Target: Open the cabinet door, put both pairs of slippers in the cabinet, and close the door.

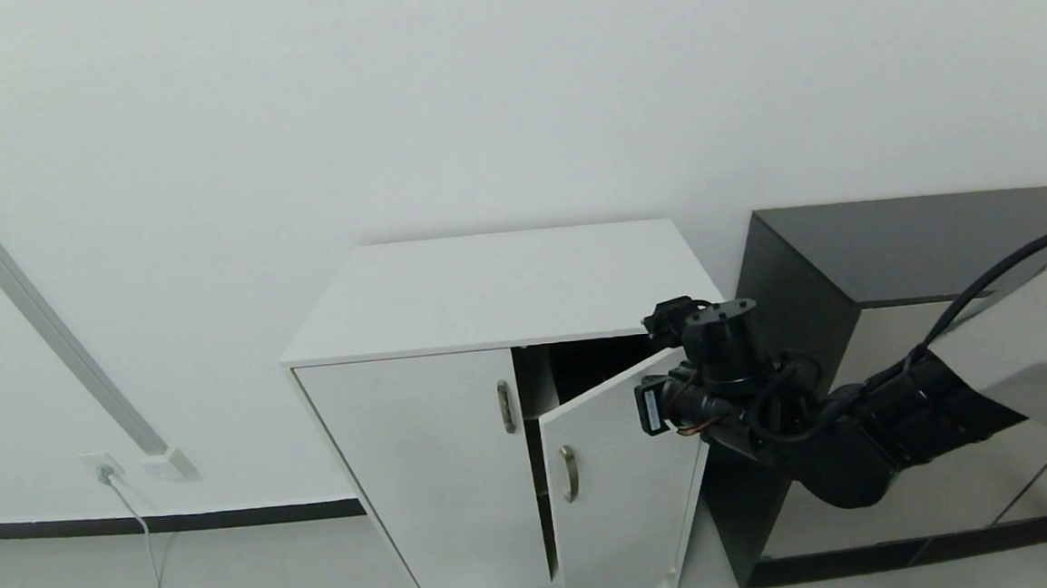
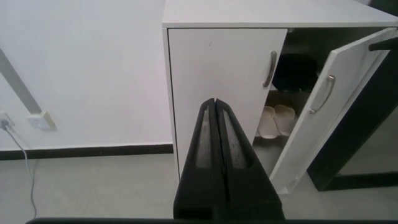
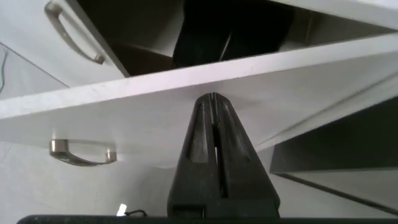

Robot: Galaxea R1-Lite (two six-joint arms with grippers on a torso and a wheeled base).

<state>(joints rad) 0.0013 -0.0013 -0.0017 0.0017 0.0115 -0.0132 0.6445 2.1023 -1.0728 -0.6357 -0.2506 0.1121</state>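
Right pincer [image 3: 214, 99], closed and empty, sits against the half-open door [image 1: 621, 479]; I would push slowly and flat until it shuts. Left pincer [image 2: 215, 104] is closed too.

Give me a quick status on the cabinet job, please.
Left gripper shut, before the cabinet; right gripper shut, at the right door. Right door ajar, left door shut. Pale slippers inside. Nothing blocking.

Head looks down on cabinet [image 1: 505, 286]; left wrist frontal, farther; right wrist close.
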